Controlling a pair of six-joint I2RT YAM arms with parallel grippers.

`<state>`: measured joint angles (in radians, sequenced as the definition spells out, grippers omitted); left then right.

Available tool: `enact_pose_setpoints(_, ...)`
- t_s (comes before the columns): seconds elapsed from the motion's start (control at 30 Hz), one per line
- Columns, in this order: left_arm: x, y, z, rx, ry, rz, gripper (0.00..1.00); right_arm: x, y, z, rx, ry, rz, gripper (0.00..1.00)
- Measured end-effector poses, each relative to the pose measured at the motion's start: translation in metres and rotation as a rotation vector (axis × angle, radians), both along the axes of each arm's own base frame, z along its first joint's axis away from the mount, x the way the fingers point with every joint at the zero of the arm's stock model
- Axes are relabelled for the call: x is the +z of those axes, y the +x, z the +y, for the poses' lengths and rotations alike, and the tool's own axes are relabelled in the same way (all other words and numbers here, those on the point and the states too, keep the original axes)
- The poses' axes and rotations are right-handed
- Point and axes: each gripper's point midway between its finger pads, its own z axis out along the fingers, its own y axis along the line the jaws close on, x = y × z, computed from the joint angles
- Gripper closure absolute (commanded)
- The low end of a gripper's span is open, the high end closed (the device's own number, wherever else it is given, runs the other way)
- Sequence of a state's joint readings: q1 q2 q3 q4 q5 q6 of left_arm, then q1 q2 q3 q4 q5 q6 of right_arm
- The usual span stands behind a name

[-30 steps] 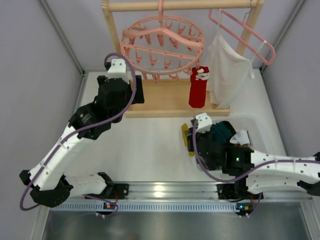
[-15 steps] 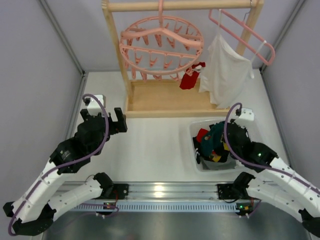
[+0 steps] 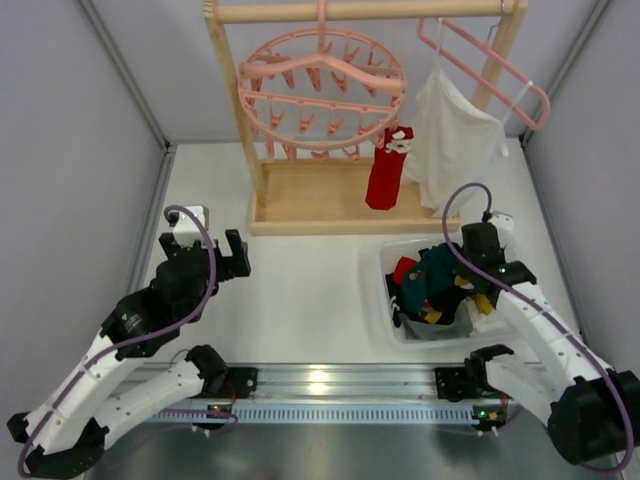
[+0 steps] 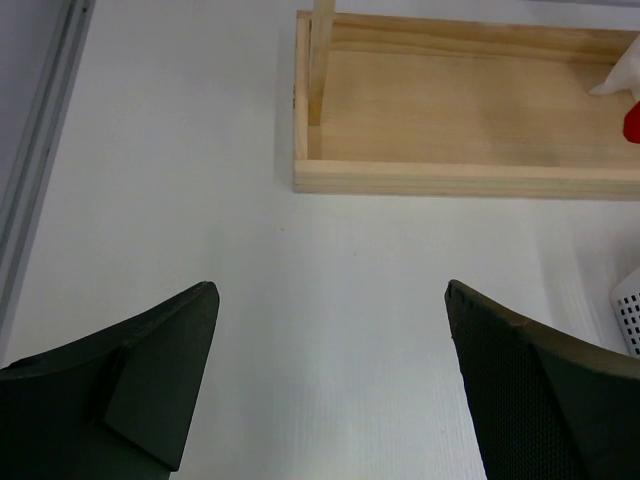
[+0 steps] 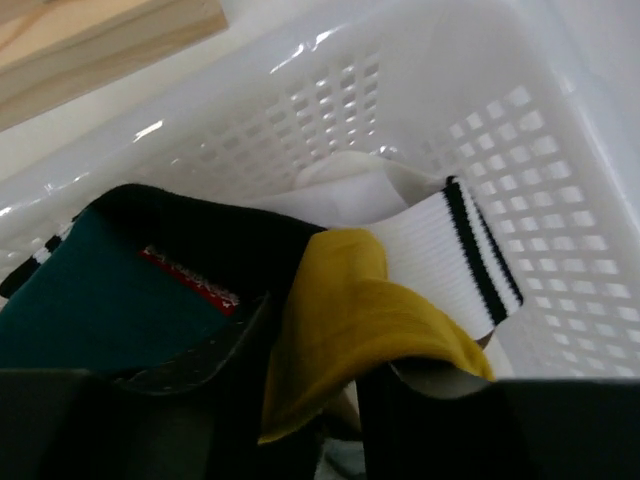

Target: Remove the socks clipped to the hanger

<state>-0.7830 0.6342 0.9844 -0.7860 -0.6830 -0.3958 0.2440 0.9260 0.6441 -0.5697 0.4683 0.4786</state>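
Note:
The round pink hanger [image 3: 322, 95] hangs from the wooden rack, and one red sock [image 3: 385, 172] dangles from a clip at its right edge. My right gripper [image 3: 471, 266] reaches down into the white basket [image 3: 392, 258]. In the right wrist view its jaws [image 5: 325, 340] stand slightly apart, open, with a mustard yellow sock [image 5: 350, 300] lying between them and draped over the right finger. A teal sock [image 5: 100, 310] and a white striped cuff [image 5: 450, 250] lie beside it. My left gripper [image 3: 203, 240] is wide open and empty [image 4: 330, 290] over bare table.
The rack's wooden base tray [image 4: 450, 120] lies ahead of the left gripper. A white cloth [image 3: 450, 140] hangs from a second pink hanger [image 3: 500, 65] at the right. The basket wall [image 5: 560, 200] stands close around the right gripper. Grey walls flank both sides.
The left arm pulled back from the hanger to the near left. The right arm moved to the basket's right side and its jaws parted around the yellow sock. The red sock swung.

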Motion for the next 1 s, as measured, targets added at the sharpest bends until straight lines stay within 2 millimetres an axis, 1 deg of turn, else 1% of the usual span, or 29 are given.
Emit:
enact_pose_setpoints(0.03, 0.002, -0.001, 0.002, 0.004, -0.007, -0.009, 0.02, -0.006, 0.0, 0.003, 0.012, 0.011, 0.017, 0.54)
enact_pose_setpoints(0.07, 0.004, -0.002, 0.004, 0.008, -0.013, -0.017, 0.02, -0.009, 0.0, 0.006, 0.028, 0.024, 0.028, 0.42)
enact_pose_setpoints(0.1, 0.004, -0.003, 0.005, 0.012, -0.015, -0.022, 0.02, -0.01, 0.0, 0.009, 0.038, 0.037, 0.031, 0.38)
enact_pose_setpoints(0.13, 0.004, -0.004, 0.007, 0.013, -0.017, -0.025, 0.02, -0.008, 0.001, 0.011, 0.046, 0.048, 0.025, 0.31)
enact_pose_setpoints(0.2, 0.001, -0.004, 0.008, 0.017, -0.014, -0.024, 0.02, -0.002, 0.001, 0.015, 0.062, 0.066, 0.003, 0.21)
enact_pose_setpoints(0.23, 0.0, -0.005, 0.008, 0.018, -0.012, -0.022, 0.02, 0.003, 0.002, 0.017, 0.07, 0.074, -0.011, 0.11)
enact_pose_setpoints(0.27, -0.002, -0.005, 0.009, 0.019, -0.01, -0.021, 0.02, 0.014, 0.003, 0.019, 0.084, 0.088, -0.039, 0.08)
enact_pose_setpoints(0.33, -0.004, -0.005, 0.01, 0.023, -0.011, -0.021, 0.02, 0.041, 0.007, 0.024, 0.113, 0.114, -0.11, 0.06)
enact_pose_setpoints(0.4, -0.003, -0.006, 0.012, 0.03, -0.018, -0.027, 0.02, 0.073, 0.009, 0.033, 0.158, 0.152, -0.197, 0.04)
enact_pose_setpoints(0.47, -0.002, -0.007, 0.014, 0.039, -0.028, -0.034, 0.02, 0.101, 0.007, 0.045, 0.234, 0.201, -0.273, 0.05)
enact_pose_setpoints(0.6, -0.001, -0.007, 0.015, 0.049, -0.04, -0.04, 0.02, 0.138, -0.001, 0.075, 0.41, 0.29, -0.356, 0.06)
enact_pose_setpoints(0.67, -0.001, -0.007, 0.016, 0.052, -0.039, -0.04, 0.02, 0.147, -0.001, 0.086, 0.471, 0.318, -0.379, 0.06)
enact_pose_setpoints(0.73, -0.002, -0.008, 0.017, 0.055, -0.042, -0.042, 0.02, 0.151, 0.001, 0.1, 0.542, 0.35, -0.391, 0.06)
enact_pose_setpoints(0.8, -0.002, -0.009, 0.018, 0.056, -0.045, -0.046, 0.02, 0.154, 0.008, 0.112, 0.602, 0.375, -0.416, 0.05)
enact_pose_setpoints(0.83, -0.002, -0.009, 0.019, 0.056, -0.048, -0.049, 0.02, 0.154, 0.013, 0.117, 0.63, 0.381, -0.427, 0.03)
enact_pose_setpoints(0.9, -0.001, -0.01, 0.019, 0.055, -0.054, -0.053, 0.02, 0.154, 0.027, 0.126, 0.678, 0.384, -0.455, 0.01)
enact_pose_setpoints(1.0, -0.001, -0.01, 0.019, 0.053, -0.057, -0.055, 0.02, 0.148, 0.049, 0.137, 0.724, 0.377, -0.471, 0.01)
